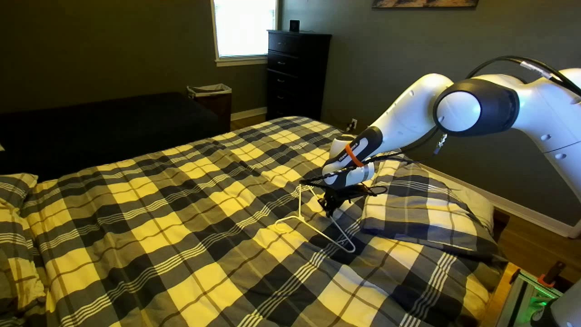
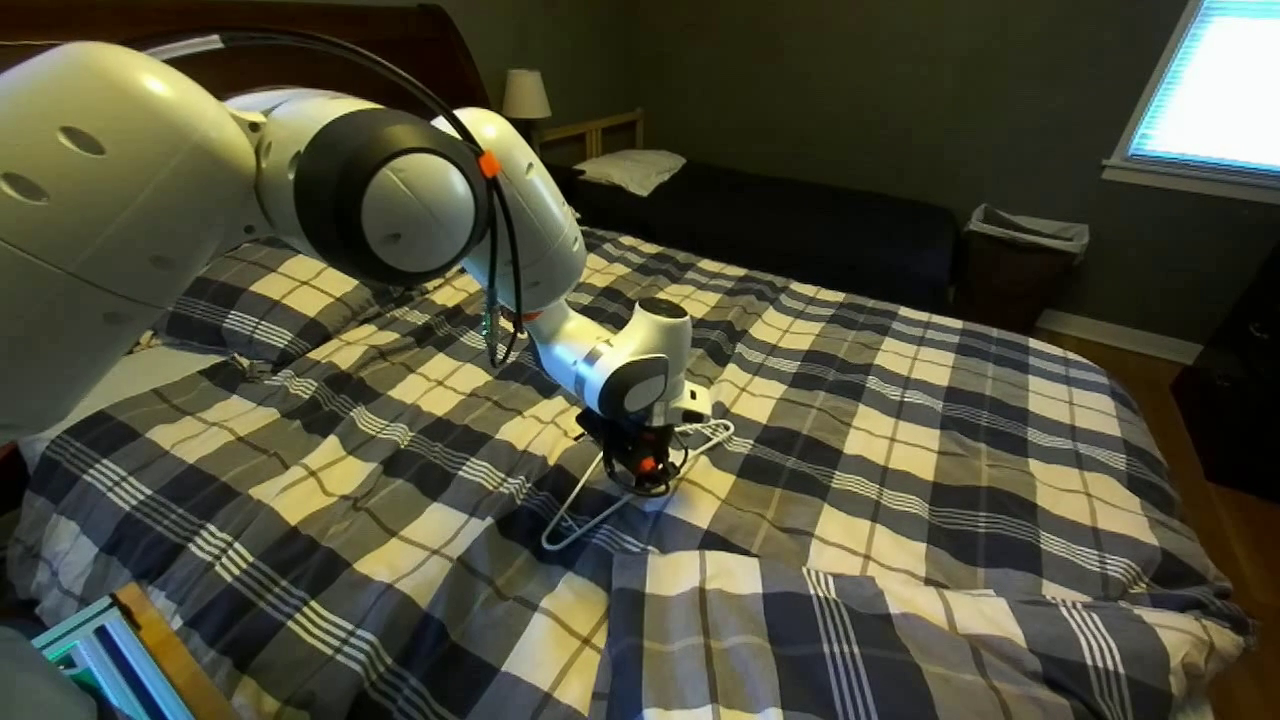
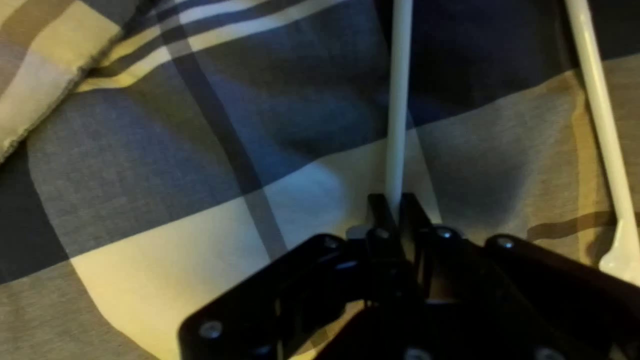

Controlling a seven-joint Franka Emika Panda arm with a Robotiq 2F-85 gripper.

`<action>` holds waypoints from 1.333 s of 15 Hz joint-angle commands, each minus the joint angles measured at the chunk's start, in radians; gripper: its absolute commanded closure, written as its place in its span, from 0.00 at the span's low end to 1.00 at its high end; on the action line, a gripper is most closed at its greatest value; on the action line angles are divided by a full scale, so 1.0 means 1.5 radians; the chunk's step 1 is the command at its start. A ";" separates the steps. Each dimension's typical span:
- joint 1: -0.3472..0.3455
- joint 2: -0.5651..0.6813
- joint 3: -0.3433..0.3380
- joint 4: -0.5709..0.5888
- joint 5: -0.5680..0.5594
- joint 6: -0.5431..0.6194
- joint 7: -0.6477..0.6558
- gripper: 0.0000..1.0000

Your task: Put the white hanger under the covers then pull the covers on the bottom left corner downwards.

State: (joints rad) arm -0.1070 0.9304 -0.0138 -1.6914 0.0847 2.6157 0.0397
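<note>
The gripper pinches the hanger; the hook, central in an exterior view, could snag the covers and twist it loose.

The hanger is over the covers, its bar in the hand. In an exterior view the hook points left, the folded corner is just right of the hanger, pillows at left; behind the covers, left to right, a second bed, a bin, a dresser
</note>
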 commanded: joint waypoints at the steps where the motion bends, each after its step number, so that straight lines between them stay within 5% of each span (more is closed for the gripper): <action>1: -0.011 -0.039 0.008 -0.038 0.022 0.017 0.002 0.98; 18: -0.096 -0.321 -0.093 -0.344 0.111 0.050 0.071 0.98; 20: -0.097 -0.287 -0.091 -0.300 0.098 0.028 0.059 0.91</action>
State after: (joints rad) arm -0.2559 0.5005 -0.1481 -2.1429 0.2302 2.6610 0.1281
